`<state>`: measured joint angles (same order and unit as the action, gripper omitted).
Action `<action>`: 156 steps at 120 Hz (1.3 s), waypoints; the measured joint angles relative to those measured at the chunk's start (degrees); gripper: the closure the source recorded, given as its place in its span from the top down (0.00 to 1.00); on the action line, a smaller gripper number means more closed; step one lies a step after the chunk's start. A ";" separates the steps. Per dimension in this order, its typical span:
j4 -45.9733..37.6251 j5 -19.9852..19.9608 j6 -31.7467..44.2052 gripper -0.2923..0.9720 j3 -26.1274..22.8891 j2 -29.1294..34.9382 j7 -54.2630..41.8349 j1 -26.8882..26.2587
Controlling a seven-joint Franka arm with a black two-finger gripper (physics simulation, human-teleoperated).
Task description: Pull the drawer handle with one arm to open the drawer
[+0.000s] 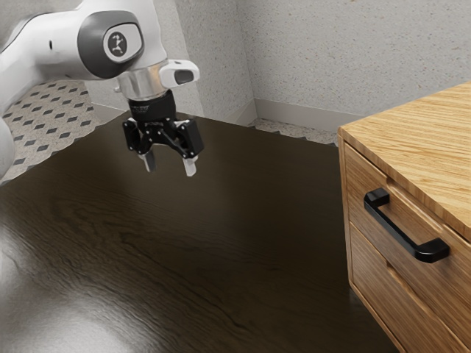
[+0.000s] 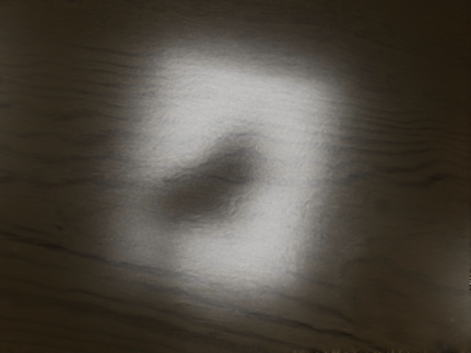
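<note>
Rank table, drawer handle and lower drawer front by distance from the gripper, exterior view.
1. Table: directly under the open gripper.
2. Drawer handle: far off, at the exterior view's right.
3. Lower drawer front: below the handle, lower right.

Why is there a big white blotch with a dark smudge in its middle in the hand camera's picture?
Wrist view: the pale blotch is light glaring off the glossy dark table; the dark smudge is probably a shadow or reflection of the gripper. Exterior view: the same sheen lies at the view's lower left, and that gripper hangs open above the tabletop.
</note>
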<state>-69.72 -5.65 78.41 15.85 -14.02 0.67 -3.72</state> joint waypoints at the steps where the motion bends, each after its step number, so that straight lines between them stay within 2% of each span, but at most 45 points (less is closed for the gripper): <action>1: 0.00 -0.01 0.00 0.77 0.01 0.00 -0.11 0.00; 46: 0.49 -2.93 -0.30 0.77 0.70 0.68 -3.53 1.44; 69: 0.94 -4.08 -1.07 0.77 0.53 10.47 -2.85 0.85; 82: 0.54 -4.87 -2.40 0.77 5.66 12.81 0.16 -7.10; 93: 0.39 -5.18 -4.61 0.77 7.51 13.80 5.00 -12.64; 119: -0.21 -6.30 -10.03 0.77 7.13 15.63 20.42 -22.66; 156: -0.70 -3.61 -10.66 0.77 6.91 12.51 33.23 -35.12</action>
<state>-70.42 -9.26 67.75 22.77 -1.51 33.90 -38.84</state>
